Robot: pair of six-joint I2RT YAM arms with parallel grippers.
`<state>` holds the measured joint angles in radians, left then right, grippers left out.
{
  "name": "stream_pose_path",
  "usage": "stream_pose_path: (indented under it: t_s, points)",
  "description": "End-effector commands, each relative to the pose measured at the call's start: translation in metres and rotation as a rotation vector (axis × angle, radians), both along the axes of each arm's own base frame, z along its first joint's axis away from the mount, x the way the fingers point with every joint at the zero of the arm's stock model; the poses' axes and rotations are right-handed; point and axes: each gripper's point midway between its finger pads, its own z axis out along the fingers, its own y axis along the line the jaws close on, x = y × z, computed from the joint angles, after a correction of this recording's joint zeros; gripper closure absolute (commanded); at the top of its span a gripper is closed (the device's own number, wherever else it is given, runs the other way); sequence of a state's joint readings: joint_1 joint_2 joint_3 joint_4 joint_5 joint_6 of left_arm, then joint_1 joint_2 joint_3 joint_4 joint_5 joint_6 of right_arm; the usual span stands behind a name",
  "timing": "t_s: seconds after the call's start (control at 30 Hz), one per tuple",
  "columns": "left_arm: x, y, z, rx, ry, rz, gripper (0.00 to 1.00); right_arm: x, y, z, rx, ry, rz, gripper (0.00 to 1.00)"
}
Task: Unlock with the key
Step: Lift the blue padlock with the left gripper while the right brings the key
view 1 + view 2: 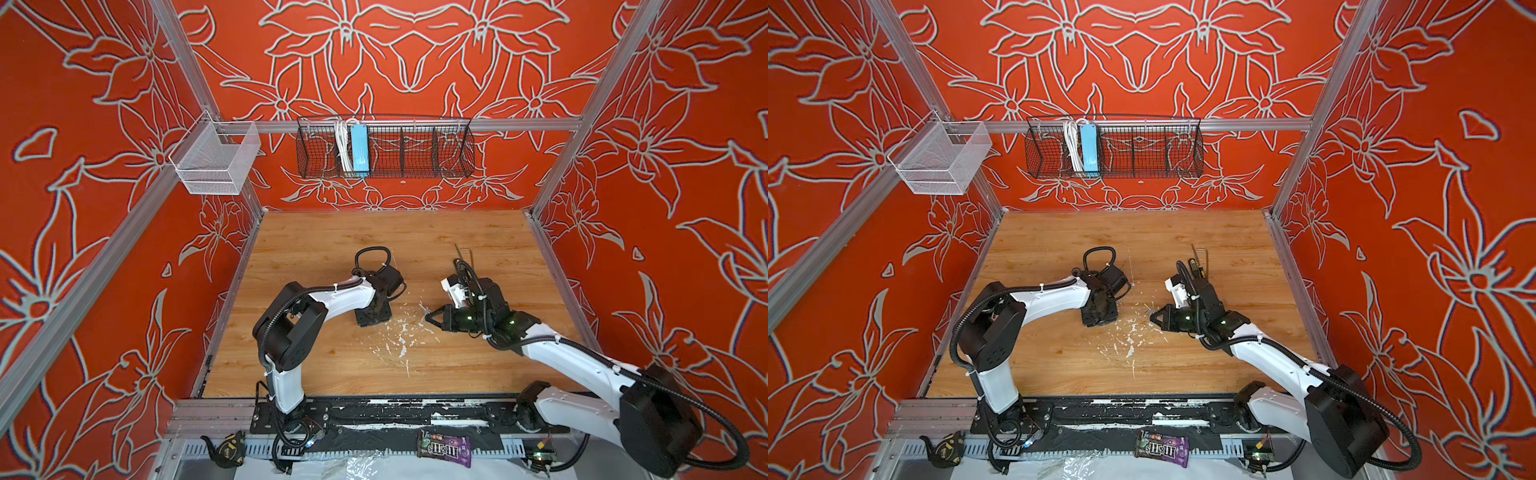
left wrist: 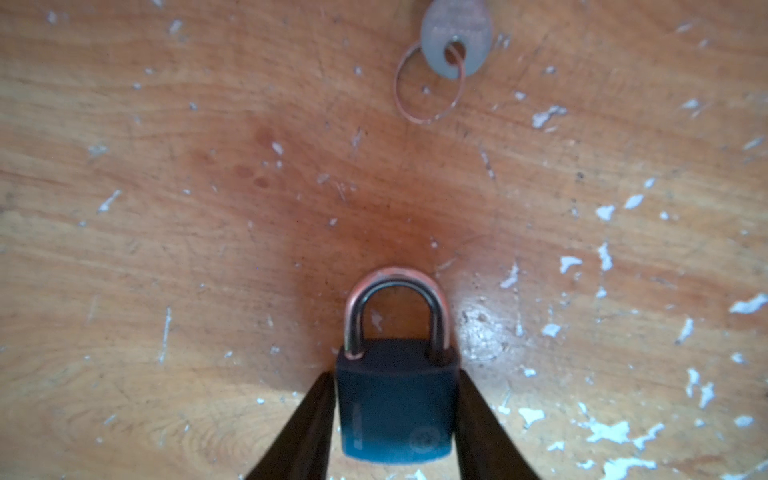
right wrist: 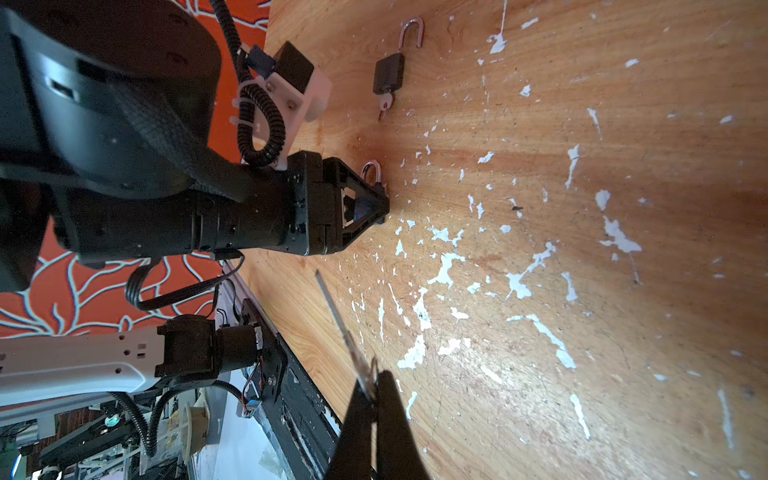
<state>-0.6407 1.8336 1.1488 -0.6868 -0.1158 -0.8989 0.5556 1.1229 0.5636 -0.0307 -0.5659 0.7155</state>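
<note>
A black padlock [image 2: 395, 411] with its silver shackle [image 2: 397, 291] shut lies on the wooden table [image 2: 166, 208]. My left gripper [image 2: 395, 376] points down at it, one finger pressed on each side of the body; in both top views this gripper [image 1: 372, 318] [image 1: 1099, 316] hides the lock. My right gripper [image 3: 376, 384] is shut on a thin silver key [image 3: 345, 328], blade pointing out towards the left gripper [image 3: 365, 208]. In both top views the right gripper [image 1: 429, 318] [image 1: 1152, 318] hovers just right of the left one.
A second black padlock [image 3: 388, 75] lies farther back, shackle open, with another key [image 2: 455, 37] on a thin ring in it. Thin metal tools [image 1: 459, 251] lie at the back right. Wire baskets [image 1: 384, 147] [image 1: 216, 160] hang on the walls. A candy bag [image 1: 444, 446] lies at the front.
</note>
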Motion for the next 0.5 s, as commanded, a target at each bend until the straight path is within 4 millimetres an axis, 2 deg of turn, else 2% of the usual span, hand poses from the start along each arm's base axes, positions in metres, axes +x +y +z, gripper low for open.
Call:
stream_pose_path:
  t_s: [0.0, 0.23, 0.47]
  points:
    - [-0.023, 0.025, -0.023, 0.093, 0.093, 0.016, 0.58, 0.002, 0.000, 0.005, 0.017, -0.015, -0.004, 1.00]
    - [-0.020, 0.023, -0.012, 0.072, 0.064, 0.002, 0.66, 0.000, 0.001, 0.003, 0.026, -0.006, 0.002, 1.00]
    - [-0.017, 0.015, 0.010, 0.008, -0.004, 0.022, 0.72, -0.003, 0.000, 0.005, 0.030, -0.007, 0.006, 1.00]
